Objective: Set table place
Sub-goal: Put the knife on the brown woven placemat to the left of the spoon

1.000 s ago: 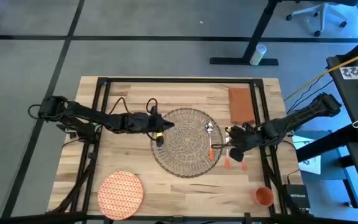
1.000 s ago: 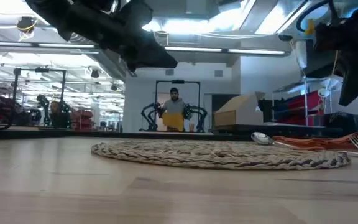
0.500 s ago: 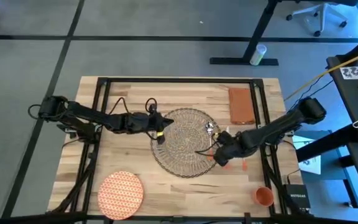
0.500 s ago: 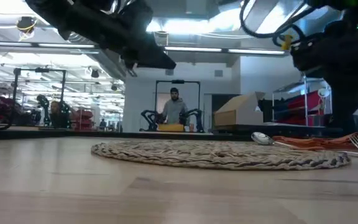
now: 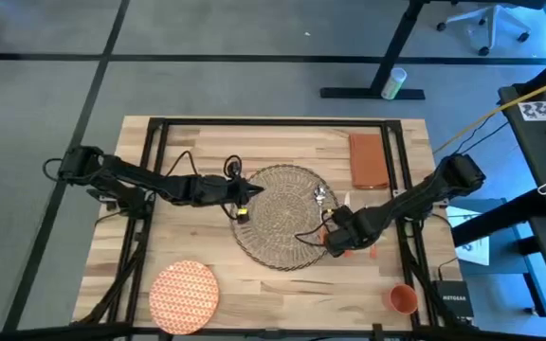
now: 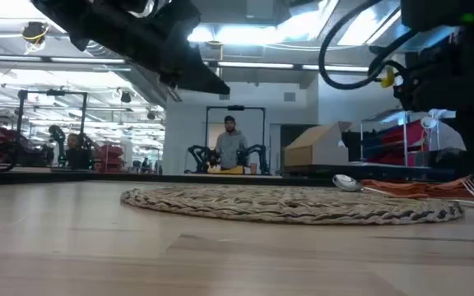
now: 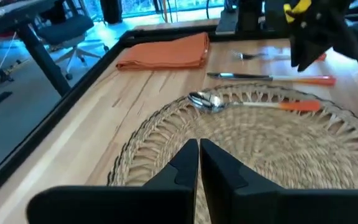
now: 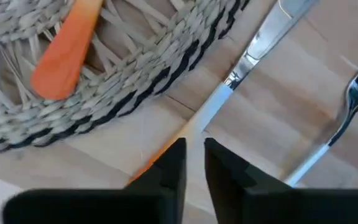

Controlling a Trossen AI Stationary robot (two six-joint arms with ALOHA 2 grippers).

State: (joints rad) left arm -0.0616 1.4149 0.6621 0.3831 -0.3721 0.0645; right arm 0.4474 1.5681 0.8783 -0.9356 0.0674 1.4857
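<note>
The plank table carries the round woven placemat at centre. The right gripper has slid in low over the knife by the mat's right edge, fingers nearly closed above its orange handle, so a pickup looks imminent. The left gripper waits shut at the mat's left edge.

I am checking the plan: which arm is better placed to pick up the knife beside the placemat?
The right. The right gripper is low over the knife at the placemat edge, fingers almost closed. The left gripper is at the mat's opposite edge, shut.
</note>
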